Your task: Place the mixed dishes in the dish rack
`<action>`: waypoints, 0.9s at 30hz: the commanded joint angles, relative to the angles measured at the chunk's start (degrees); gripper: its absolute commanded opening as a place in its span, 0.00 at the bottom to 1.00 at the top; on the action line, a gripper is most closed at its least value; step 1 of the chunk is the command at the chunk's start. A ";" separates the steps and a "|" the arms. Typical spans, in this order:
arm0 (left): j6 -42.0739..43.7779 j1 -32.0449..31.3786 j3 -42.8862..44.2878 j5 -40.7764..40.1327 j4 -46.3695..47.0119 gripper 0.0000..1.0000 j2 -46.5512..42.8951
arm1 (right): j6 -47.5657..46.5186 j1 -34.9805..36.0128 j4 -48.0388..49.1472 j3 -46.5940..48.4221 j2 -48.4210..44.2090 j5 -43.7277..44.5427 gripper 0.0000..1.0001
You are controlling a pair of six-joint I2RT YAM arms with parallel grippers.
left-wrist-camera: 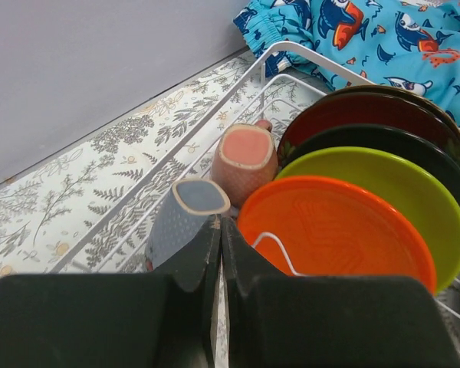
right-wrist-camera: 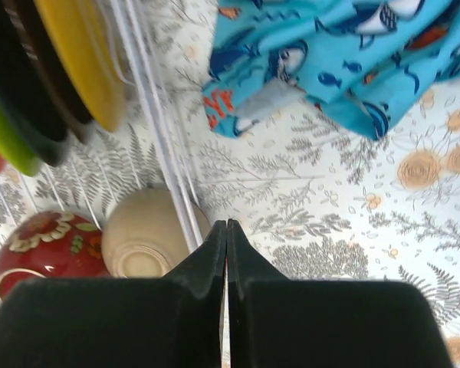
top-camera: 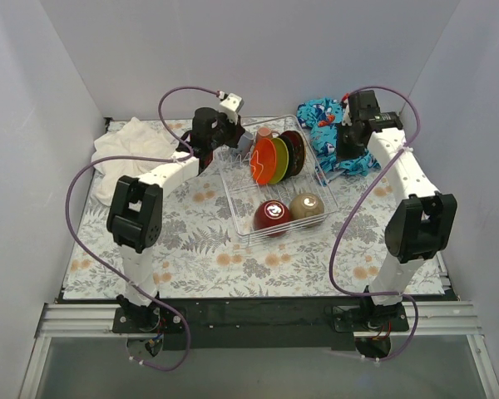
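You are viewing the dish rack [top-camera: 231, 189] at table centre. Its plates [top-camera: 270, 160] are standing edgewise between prongs, likely to save room. The red bowl [top-camera: 272, 216] and beige bowl [top-camera: 307, 207] are lying upside-down at the near end, and the pink mug [left-wrist-camera: 245, 159] and grey mug [left-wrist-camera: 185, 218] are sitting far-left. The left gripper [left-wrist-camera: 220, 230] and right gripper [right-wrist-camera: 227, 230] are hovering with jaws closed and empty.

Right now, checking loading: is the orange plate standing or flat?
Standing: orange plate on edge in the dish rack, beside lime plate.
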 commanded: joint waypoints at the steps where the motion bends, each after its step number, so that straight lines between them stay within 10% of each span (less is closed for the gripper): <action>1: -2.82 -0.06 7.49 0.95 2.60 0.00 4.10 | -0.87 -3.59 0.08 -3.36 -2.30 -8.27 0.01; 27: 1.56 -0.59 3.56 -9.60 -6.72 0.00 7.37 | -0.43 -8.25 1.04 -5.21 -2.92 -11.09 0.03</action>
